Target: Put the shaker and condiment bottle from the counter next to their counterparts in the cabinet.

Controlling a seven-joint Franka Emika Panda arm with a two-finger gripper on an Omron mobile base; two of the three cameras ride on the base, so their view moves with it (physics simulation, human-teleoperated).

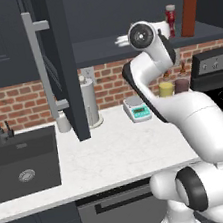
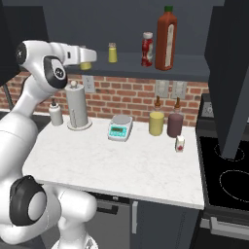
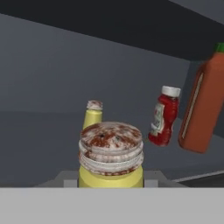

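My gripper (image 2: 86,61) is shut on the shaker (image 2: 86,65), a small yellow cylinder with a grey cap, over the left part of the cabinet shelf (image 2: 131,65). In the hand view this shaker (image 3: 110,153) sits close up between the fingers. Its twin, a second small yellow shaker (image 2: 112,52) (image 3: 92,114), stands on the shelf just behind and slightly to the left. To the right, the condiment bottle (image 2: 147,48) (image 1: 171,20) (image 3: 164,116), small and red with a white cap, stands right beside the tall red-orange bottle with the green cap (image 2: 166,35) (image 1: 190,6) (image 3: 203,105).
The open cabinet door (image 1: 63,65) with its grey bar handle (image 1: 38,64) hangs left of the arm; another dark door (image 2: 233,73) hangs at the right. On the counter (image 2: 121,160) stand a paper towel roll (image 2: 78,107), a scale (image 2: 120,127), a yellow jar (image 2: 156,122) and a dark jar (image 2: 175,125). The sink (image 1: 22,162) lies left, the stove (image 2: 228,170) right.
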